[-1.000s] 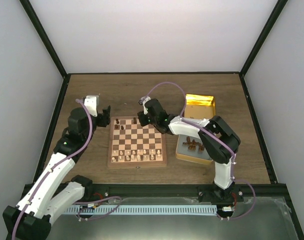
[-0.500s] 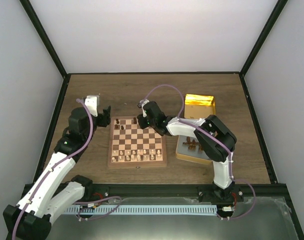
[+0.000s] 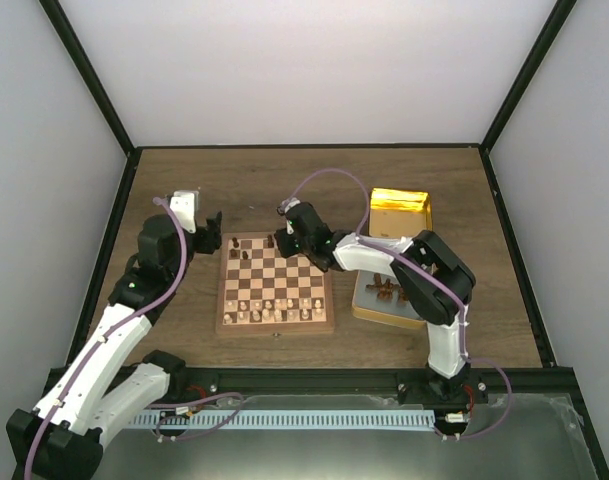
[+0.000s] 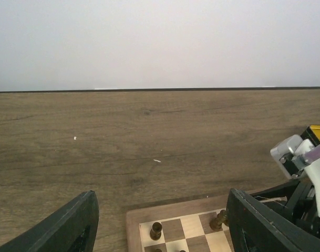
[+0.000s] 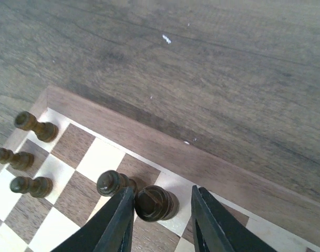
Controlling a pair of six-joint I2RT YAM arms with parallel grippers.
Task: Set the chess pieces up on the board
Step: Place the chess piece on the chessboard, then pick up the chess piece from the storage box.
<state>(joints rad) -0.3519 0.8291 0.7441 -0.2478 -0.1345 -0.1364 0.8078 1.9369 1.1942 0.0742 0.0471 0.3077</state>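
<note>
Five dark brown knob-headed chess pieces (image 5: 154, 203) on the board (image 5: 149, 136); right gripper (image 5: 163, 191) jaws slightly parted astride one; left gripper (image 4: 161, 193) jaws wide, empty.

We're looking into a robot lab test cell: plain white panel walls (image 3: 304, 70), black metal frame struts (image 3: 89, 72), a brown wood-grain tabletop (image 3: 254, 180) boxed in between them.

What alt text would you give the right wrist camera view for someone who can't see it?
The right gripper hangs with its jaws open on either side of a dark chess piece standing on a light square in the board's edge row. A second dark piece stands beside it, three more further left, with wooden table beyond.
</note>
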